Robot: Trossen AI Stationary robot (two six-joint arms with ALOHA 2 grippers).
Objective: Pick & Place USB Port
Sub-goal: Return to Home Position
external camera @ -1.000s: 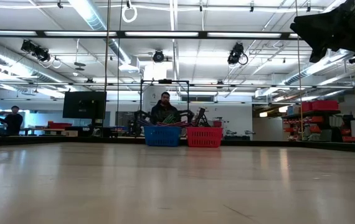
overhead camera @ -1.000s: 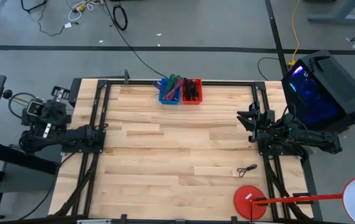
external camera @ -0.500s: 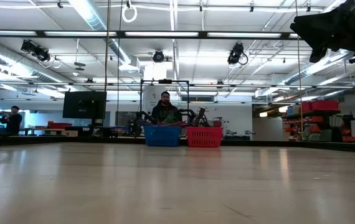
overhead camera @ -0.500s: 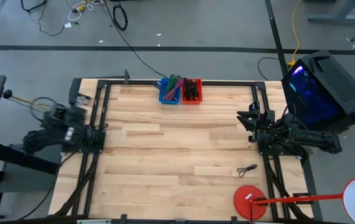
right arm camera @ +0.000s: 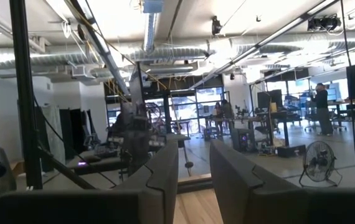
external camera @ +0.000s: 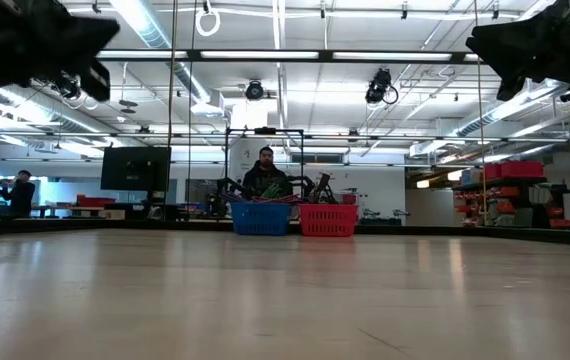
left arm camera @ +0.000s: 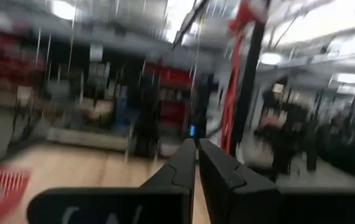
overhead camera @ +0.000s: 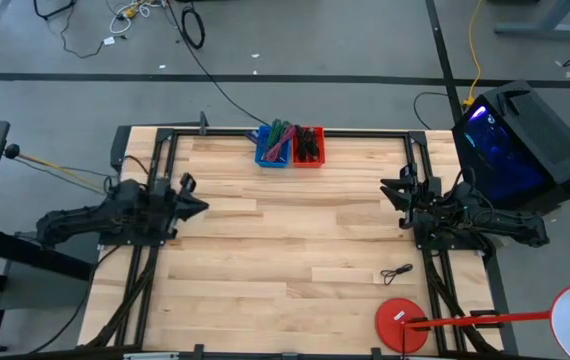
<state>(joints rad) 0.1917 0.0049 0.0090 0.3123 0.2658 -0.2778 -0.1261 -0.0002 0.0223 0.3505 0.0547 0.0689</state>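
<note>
A small black cable piece (overhead camera: 397, 272) lies flat on the wooden table (overhead camera: 285, 250), near the right side toward the near edge. My left gripper (overhead camera: 201, 207) hangs over the table's left part, pointing toward the right edge; in the left wrist view (left arm camera: 197, 149) its fingers are together and empty. My right gripper (overhead camera: 387, 190) waits above the table's right part, far behind the cable piece; in the right wrist view (right arm camera: 194, 149) its fingers stand apart and empty. Both arms show high above the table in the low view.
A blue basket (overhead camera: 272, 147) and a red basket (overhead camera: 308, 146) holding coloured cables stand side by side at the middle of the far edge. A red round lamp base (overhead camera: 401, 323) sits at the near right corner. A person sits beyond the baskets (external camera: 265, 170).
My left arm has swung from beyond the table's left edge toward the right. Its gripper has turned to point across the table and now hangs over the left part. It has come into the low view at the upper left.
</note>
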